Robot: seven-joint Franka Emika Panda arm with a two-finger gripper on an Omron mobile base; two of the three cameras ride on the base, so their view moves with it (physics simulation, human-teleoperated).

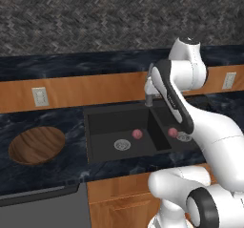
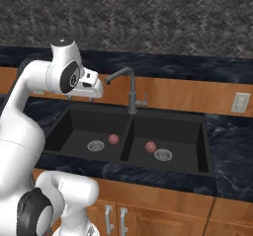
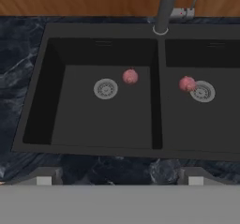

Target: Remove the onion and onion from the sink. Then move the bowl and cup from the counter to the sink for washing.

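While both onions sit in the sink [image 3: 28, 101], nothing is cleared yet.
Your hand [image 3: 120, 181] hovers wide and empty above; left onion [image 3: 130, 76] beside its drain, right onion [image 3: 186, 83] touching its own.

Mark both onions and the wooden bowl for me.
left-basin onion [image 3: 130, 76], hand view, its middle.
right-basin onion [image 3: 187, 84], hand view, its middle.
bowl [image 1: 20, 148], left base view, bare inner wall.

Two onions [image 3: 130, 76] [image 3: 186, 83], two drains [image 3: 105, 88] [image 3: 203, 91], one sink [image 3: 158, 108] — one bowl [image 1: 37, 145], one faucet [image 2: 129, 85].
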